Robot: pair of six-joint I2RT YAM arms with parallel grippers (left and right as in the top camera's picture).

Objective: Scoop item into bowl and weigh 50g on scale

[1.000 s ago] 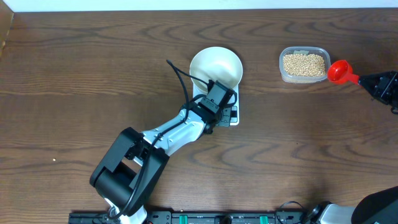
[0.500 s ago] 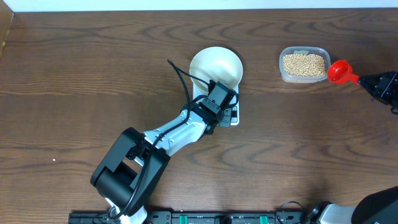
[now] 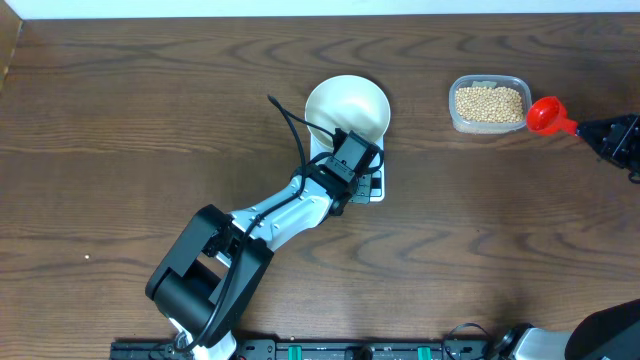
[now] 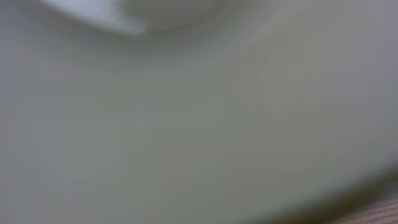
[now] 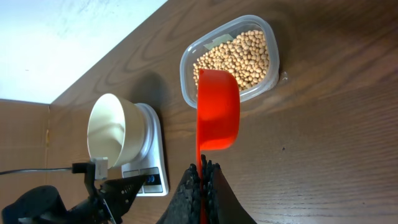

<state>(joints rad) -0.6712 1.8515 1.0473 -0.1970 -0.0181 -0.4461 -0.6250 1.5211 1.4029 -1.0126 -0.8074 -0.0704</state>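
The white bowl [image 3: 347,108] [image 5: 112,134] stands on the white scale [image 3: 378,196] [image 5: 155,155]. It looks empty. My left gripper [image 3: 362,172] [image 5: 146,182] reaches over the scale's front edge, jaws shut on nothing, its tip by the buttons. The left wrist view shows only a blurred pale surface very close to the camera. At the far right, my right gripper [image 3: 590,130] [image 5: 202,171] is shut on the handle of a red scoop [image 3: 545,115] [image 5: 217,112]. The scoop hangs beside the clear tub [image 3: 489,103] [image 5: 230,59], which holds the tan-yellow beans [image 3: 489,104] [image 5: 239,53].
A black cable [image 3: 290,125] loops from the left arm past the bowl's left side. The white wall [image 3: 320,8] runs along the table's far edge. Bare brown wood [image 3: 130,120] stretches left of the bowl and in front of the tub.
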